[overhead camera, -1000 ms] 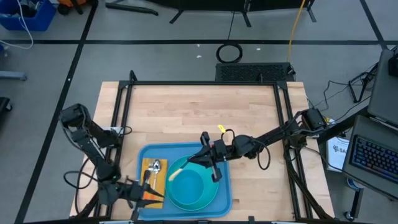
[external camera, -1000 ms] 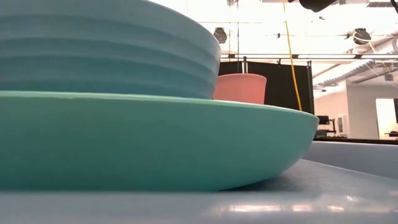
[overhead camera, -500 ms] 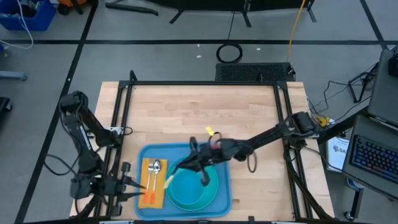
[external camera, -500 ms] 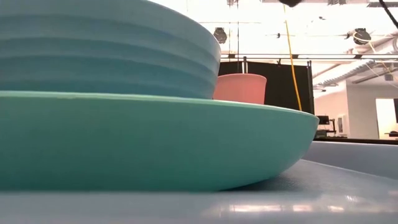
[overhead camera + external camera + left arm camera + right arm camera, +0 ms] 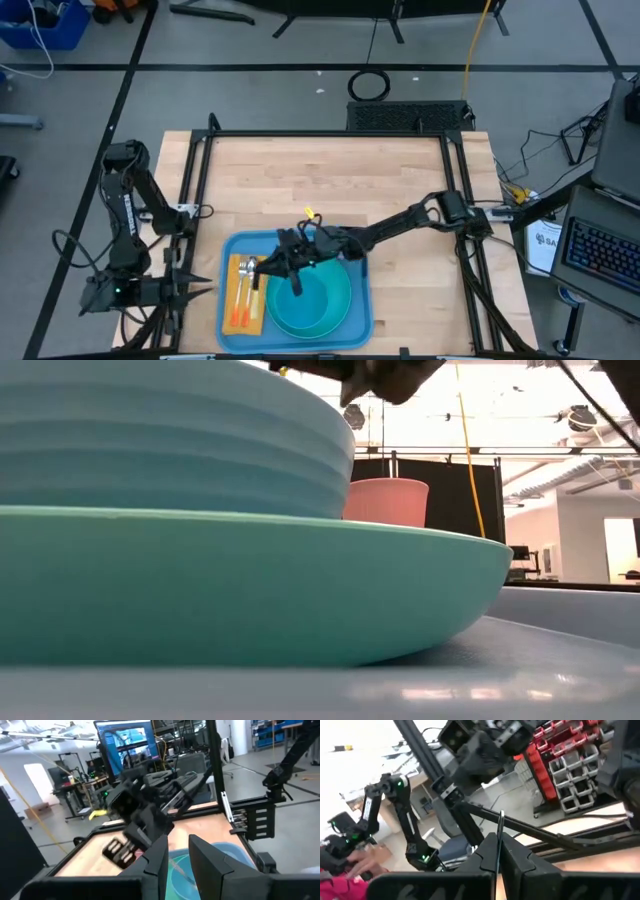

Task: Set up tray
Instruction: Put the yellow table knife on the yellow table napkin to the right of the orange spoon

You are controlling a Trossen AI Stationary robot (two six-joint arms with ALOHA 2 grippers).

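The blue tray (image 5: 296, 306) sits at the near edge of the wooden worktop (image 5: 320, 190), seen from above, carrying a round teal plate (image 5: 312, 300) with a lighter bowl on it and, just beside the plate on the left arm's side, a yellow-orange napkin (image 5: 246, 296) with a spoon (image 5: 248, 269) lying on it. The right arm reaches in across the worktop, its gripper (image 5: 262, 269) poised over the napkin and spoon; in the right wrist view its fingers (image 5: 490, 851) are clenched on a thin, upright utensil handle (image 5: 501, 822). The left arm hangs off the worktop's left side, its gripper (image 5: 190, 290) pointing toward the tray, with its fingers (image 5: 159, 857) released and apart in the left wrist view. From table height, the plate (image 5: 250, 585) and ribbed bowl (image 5: 170, 440) fill the frame, with a pink cup (image 5: 388, 501) behind them.
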